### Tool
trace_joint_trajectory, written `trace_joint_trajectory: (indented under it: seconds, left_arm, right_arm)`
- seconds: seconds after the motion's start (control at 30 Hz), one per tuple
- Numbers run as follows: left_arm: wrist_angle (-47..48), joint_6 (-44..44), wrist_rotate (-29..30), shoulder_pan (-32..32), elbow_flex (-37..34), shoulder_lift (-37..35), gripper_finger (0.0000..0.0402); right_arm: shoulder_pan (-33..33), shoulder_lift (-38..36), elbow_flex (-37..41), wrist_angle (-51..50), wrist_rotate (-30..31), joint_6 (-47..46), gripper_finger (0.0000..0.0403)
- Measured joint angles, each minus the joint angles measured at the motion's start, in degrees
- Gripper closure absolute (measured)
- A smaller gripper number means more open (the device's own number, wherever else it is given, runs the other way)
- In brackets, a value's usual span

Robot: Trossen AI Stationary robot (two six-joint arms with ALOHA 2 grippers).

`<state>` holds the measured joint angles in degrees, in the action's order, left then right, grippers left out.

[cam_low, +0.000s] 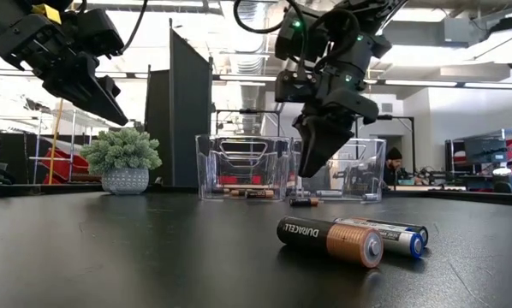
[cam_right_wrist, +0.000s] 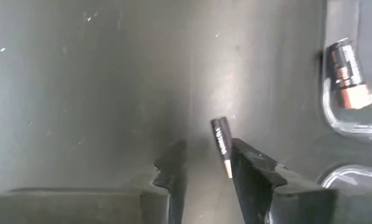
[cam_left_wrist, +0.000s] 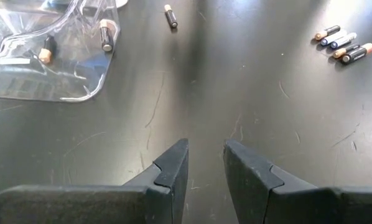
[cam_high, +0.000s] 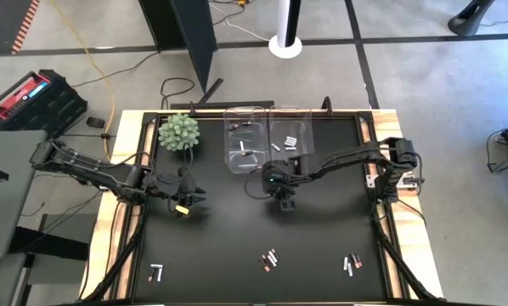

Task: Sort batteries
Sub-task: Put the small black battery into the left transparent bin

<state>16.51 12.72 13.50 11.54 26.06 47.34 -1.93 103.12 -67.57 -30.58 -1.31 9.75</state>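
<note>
My right gripper (cam_high: 284, 202) (cam_low: 314, 169) hangs open just above the black table, in front of two clear bins (cam_high: 247, 140) (cam_high: 290, 132). A thin dark battery (cam_right_wrist: 221, 146) (cam_low: 302, 202) lies on the table below its fingers, nearer one fingertip (cam_right_wrist: 248, 162). The fingertips stand clear of the table in the low view. Both bins hold a few batteries (cam_left_wrist: 105, 36) (cam_right_wrist: 346, 71). More batteries lie in small groups near the table's front edge (cam_high: 269, 259) (cam_high: 352, 265) (cam_high: 156, 272). My left gripper (cam_high: 189, 202) (cam_left_wrist: 206, 163) hovers open and empty over the table's left half.
A small potted plant (cam_high: 179, 132) stands at the far left, beside the bins. The loose battery (cam_left_wrist: 170, 15) lies near the bins. Wooden rails (cam_high: 127, 212) frame the black mat. Between the two grippers and the front battery groups the mat is bare.
</note>
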Motion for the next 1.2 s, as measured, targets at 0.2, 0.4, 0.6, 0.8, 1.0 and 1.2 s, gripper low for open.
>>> trace_joint_trajectory:
  seconds: [0.2, 0.4, 0.6, 0.8, 1.0, 1.2]
  left_arm:
    - [0.0, 0.01, 0.0, 0.01, 0.0, -0.01, 0.0304]
    - [0.05, -0.39, 0.26, 0.0, 0.0, 0.0, 0.0304]
    - [0.49, -0.39, 0.28, 0.01, 0.0, 0.0, 0.0304]
    - [0.55, -0.36, 0.31, 0.01, 0.0, 0.01, 0.0304]
    - [0.55, -0.07, 0.32, 0.0, 0.0, 0.0, 0.0304]
    - [0.71, -0.07, 0.33, 0.01, 0.0, -0.01, 0.0304]
  right_arm:
    - [2.15, -2.17, -0.75, -0.66, 3.68, 5.05, 0.0258]
    - [3.5, -1.49, -0.72, -0.99, 6.02, 15.25, 0.0261]
    - [4.4, -0.09, -0.7, -2.62, 18.42, 23.21, 0.0259]
    - [4.76, 1.31, -0.85, -0.33, 19.75, 24.57, 0.026]
    - [6.79, 4.84, -0.92, -0.62, 18.98, 24.66, 0.0263]
    - [7.73, 8.43, -2.57, -1.74, 19.29, 24.67, 0.0265]
